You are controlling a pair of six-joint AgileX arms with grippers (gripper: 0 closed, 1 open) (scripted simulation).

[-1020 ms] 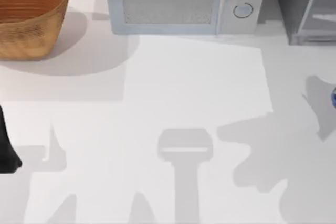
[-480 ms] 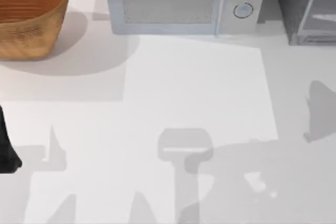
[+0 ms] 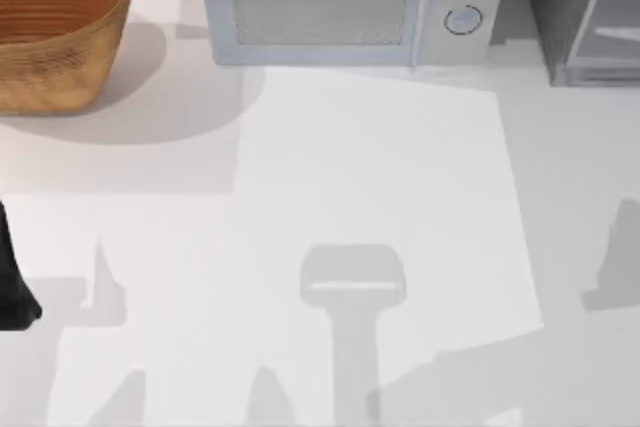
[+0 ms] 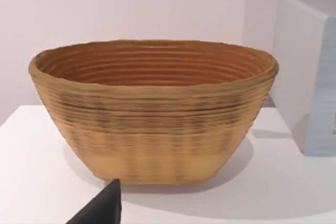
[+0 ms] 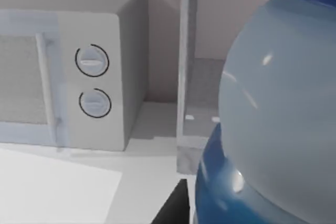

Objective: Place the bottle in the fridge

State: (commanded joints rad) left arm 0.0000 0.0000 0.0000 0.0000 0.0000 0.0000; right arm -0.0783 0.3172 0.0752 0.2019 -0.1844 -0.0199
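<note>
Looming close before the right wrist camera, the bottle [image 5: 278,108] shows a clear rounded shoulder, blue cap and blue label band; whether the right gripper grips it I cannot tell. Beyond stand the fridge [image 5: 188,77] and microwave [image 5: 73,72]

Bright, even light; soft grey shadows cross the table [image 3: 330,147].

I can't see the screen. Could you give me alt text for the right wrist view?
A clear water bottle with a blue label looms close to the camera. Behind it stand a light-grey microwave with two round knobs and the fridge with its pale silver frame, on a white table.
</note>
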